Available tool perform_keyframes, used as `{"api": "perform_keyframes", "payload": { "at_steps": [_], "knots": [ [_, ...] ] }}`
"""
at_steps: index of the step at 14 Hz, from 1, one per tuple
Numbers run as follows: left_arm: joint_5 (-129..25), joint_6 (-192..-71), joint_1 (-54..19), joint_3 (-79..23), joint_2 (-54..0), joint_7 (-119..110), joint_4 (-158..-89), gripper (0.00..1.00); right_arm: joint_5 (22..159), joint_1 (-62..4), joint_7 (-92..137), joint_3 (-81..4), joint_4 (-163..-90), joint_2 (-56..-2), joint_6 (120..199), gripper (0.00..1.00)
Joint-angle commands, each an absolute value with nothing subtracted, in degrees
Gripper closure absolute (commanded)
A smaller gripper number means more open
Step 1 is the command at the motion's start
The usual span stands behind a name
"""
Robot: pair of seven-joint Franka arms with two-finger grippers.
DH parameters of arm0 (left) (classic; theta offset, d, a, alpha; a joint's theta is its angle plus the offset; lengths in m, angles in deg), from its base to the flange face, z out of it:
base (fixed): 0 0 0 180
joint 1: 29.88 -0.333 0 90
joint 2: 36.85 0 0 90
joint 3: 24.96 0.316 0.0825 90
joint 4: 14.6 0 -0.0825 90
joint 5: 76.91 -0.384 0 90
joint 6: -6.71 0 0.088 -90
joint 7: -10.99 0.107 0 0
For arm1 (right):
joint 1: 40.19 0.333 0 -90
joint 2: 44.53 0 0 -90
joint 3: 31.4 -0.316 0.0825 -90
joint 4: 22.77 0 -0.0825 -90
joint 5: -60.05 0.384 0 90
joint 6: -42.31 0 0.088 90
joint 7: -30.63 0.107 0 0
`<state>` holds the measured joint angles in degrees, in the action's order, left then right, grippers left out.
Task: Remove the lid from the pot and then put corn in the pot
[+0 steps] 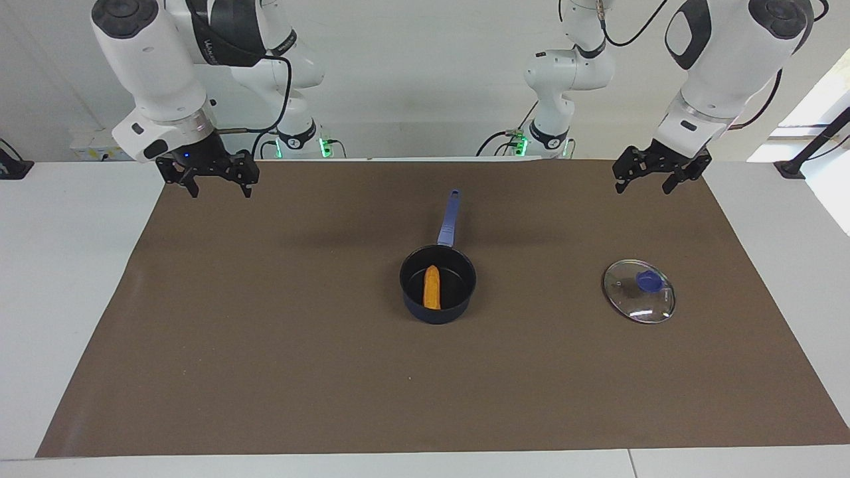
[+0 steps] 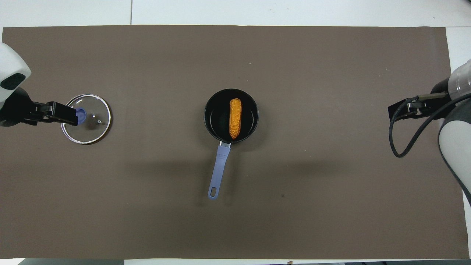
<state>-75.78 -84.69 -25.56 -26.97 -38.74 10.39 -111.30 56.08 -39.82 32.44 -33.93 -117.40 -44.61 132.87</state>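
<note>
Facing view: the brown mat [image 1: 265, 372] is lying mostly bare, with wide free room around the pot [image 1: 437, 293] at its middle. The left gripper [image 1: 652, 178] is hanging spread wide and holding nothing over the mat's left-arm end, well above the lid [image 1: 639, 291]; the right gripper [image 1: 214, 180] is doing likewise at its own end. The corn [image 1: 432, 287] is lying inside the pot, the lid resting flat toward the left arm's end.
</note>
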Motion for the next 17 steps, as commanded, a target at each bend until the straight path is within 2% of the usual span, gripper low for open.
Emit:
{"api": "perform_keyframes", "payload": {
  "at_steps": [1,13,17],
  "knots": [
    [-76.8,-83.8,-24.5,-26.5,-39.3,9.3,-112.2,0.00,57.1,-41.0,30.5,-33.1,-117.4,-45.1,132.6,0.00],
    [-76.7,-84.0,-25.0,-26.5,-39.1,9.4,-112.3,0.00,57.6,-42.3,29.1,-32.6,-115.9,-45.1,132.5,0.00],
    [-76.7,-83.8,-24.5,-26.4,-39.1,9.4,-112.3,0.00,62.7,-42.4,29.2,-32.5,-115.4,-45.1,132.0,0.00]
  ]
}}
